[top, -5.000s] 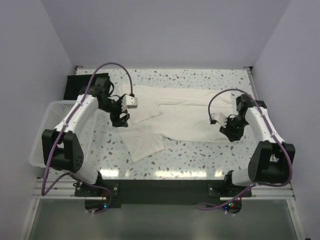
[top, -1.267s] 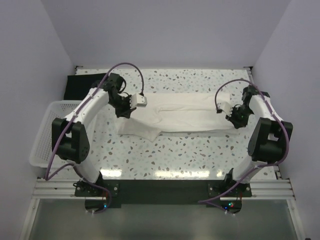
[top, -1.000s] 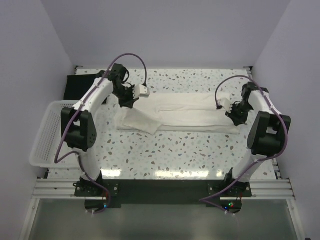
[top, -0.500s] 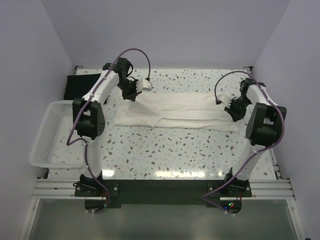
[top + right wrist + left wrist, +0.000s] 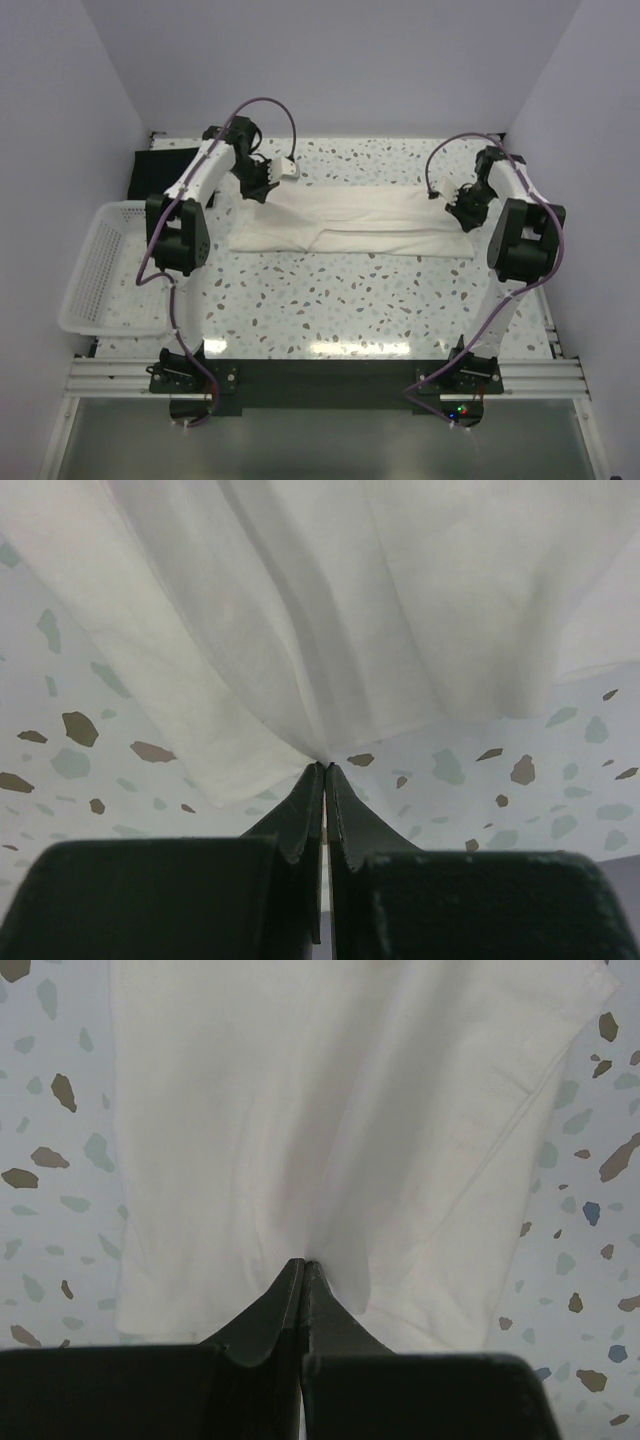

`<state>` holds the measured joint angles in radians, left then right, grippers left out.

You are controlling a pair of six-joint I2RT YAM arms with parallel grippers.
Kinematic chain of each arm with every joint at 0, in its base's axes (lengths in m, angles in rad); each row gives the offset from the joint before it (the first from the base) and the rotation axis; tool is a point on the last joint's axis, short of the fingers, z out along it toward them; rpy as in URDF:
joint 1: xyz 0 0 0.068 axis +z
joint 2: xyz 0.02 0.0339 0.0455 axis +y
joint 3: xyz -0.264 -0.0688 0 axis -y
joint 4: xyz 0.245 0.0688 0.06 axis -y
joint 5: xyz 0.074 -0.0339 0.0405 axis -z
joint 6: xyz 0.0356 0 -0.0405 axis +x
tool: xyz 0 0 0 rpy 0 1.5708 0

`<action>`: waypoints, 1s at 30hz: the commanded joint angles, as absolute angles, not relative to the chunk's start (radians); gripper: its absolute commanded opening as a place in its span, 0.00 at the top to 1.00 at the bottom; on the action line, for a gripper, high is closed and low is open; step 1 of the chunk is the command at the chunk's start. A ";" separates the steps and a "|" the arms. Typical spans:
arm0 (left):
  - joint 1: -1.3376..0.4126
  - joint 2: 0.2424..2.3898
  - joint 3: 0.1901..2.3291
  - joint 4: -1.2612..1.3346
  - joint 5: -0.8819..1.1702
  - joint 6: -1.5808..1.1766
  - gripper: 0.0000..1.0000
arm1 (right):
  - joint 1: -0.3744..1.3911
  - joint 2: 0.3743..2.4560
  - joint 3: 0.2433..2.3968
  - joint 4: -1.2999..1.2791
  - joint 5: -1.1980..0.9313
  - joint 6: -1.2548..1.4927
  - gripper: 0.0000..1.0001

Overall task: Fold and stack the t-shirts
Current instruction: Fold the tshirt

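The cream t-shirt (image 5: 350, 222) lies as a long folded band across the far half of the speckled table. My left gripper (image 5: 262, 186) pinches its far left edge, jaws shut on a tuck of cloth (image 5: 330, 1240) at the left gripper's tips (image 5: 303, 1262). At the band's far right end, my right gripper (image 5: 468, 208) is shut on the hem (image 5: 300, 730), which fans out from the right gripper's tips (image 5: 324, 766). The black t-shirt (image 5: 165, 165) lies flat at the table's far left corner, apart from both grippers.
A white lattice basket (image 5: 100, 262) hangs off the table's left side. Purple cables loop above both arms. White walls close the table in at the back and on both sides. The speckled tabletop (image 5: 350, 300) shows bare in front of the shirt.
Both grippers have carried the cream shirt's near edge away from me over the last seconds, folding it into a narrower band. In the last half second they shifted slightly farther back.
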<state>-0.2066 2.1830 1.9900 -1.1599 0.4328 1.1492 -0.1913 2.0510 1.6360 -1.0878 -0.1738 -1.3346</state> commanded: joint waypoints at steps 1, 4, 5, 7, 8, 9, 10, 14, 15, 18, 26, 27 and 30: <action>-0.196 2.195 2.042 -1.163 0.425 1.177 1.00 | -0.184 2.071 1.681 -1.106 -0.156 -1.338 1.00; -0.195 2.204 2.052 -1.158 0.425 1.174 1.00 | -0.179 2.079 1.680 -1.097 -0.152 -1.333 1.00; -0.195 2.206 2.052 -1.160 0.420 1.173 1.00 | -0.175 2.083 1.680 -1.094 -0.153 -1.332 1.00; -0.196 2.210 2.052 -1.160 0.417 1.175 1.00 | -0.175 2.086 1.678 -1.092 -0.150 -1.331 1.00; -0.195 2.214 2.052 -1.157 0.414 1.177 1.00 | -0.175 2.088 1.677 -1.089 -0.147 -1.331 1.00; -0.195 2.217 2.052 -1.154 0.413 1.177 1.00 | -0.175 2.089 1.675 -1.086 -0.147 -1.331 1.00; -0.195 2.217 2.051 -1.149 0.411 1.170 1.00 | -0.173 2.089 1.672 -1.077 -0.143 -1.330 1.00; -0.193 2.218 2.049 -1.074 0.385 1.095 0.86 | -0.175 2.091 1.689 -1.086 -0.133 -1.306 0.93; -0.189 2.211 2.052 -1.063 0.387 1.060 0.80 | -0.178 2.088 1.707 -1.098 -0.132 -1.281 0.79; -0.163 2.185 2.056 -1.048 0.411 0.968 0.60 | -0.205 2.085 1.779 -1.143 -0.167 -1.220 0.46; -0.081 2.053 1.841 -1.066 0.511 0.770 0.38 | -0.279 2.056 1.770 -1.302 -0.311 -0.919 0.33; -0.077 2.019 1.762 -1.051 0.518 0.740 0.38 | -0.285 2.052 1.729 -1.277 -0.321 -0.852 0.34; -0.057 1.964 1.619 -0.959 0.493 0.678 0.36 | -0.299 2.054 1.672 -1.244 -0.333 -0.767 0.38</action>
